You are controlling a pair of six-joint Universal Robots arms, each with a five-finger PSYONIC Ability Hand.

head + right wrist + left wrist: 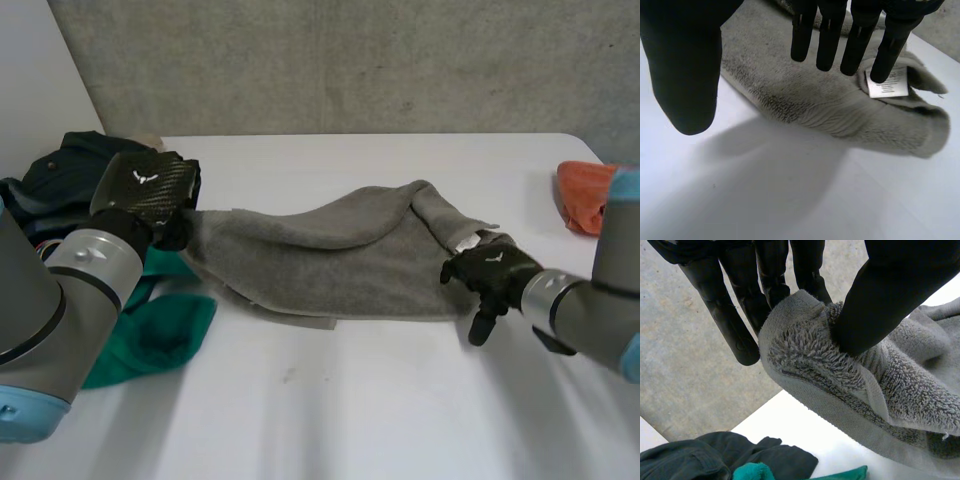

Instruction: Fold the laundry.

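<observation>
The rumpled grey terry towel (340, 250) lies stretched across the middle of the white table (350, 410). At its left end, the left hand (145, 195) has a corner pinched between thumb and fingers (772, 275), lifted clear of the table. Over on the right, the right hand (490, 272) hangs spread wide, holding nothing, its straight fingertips (829, 42) just over the towel's white label (886, 88). A green cloth (160, 325) and a dark clothes pile (60, 175) sit left, an orange cloth (585, 195) far right.
</observation>
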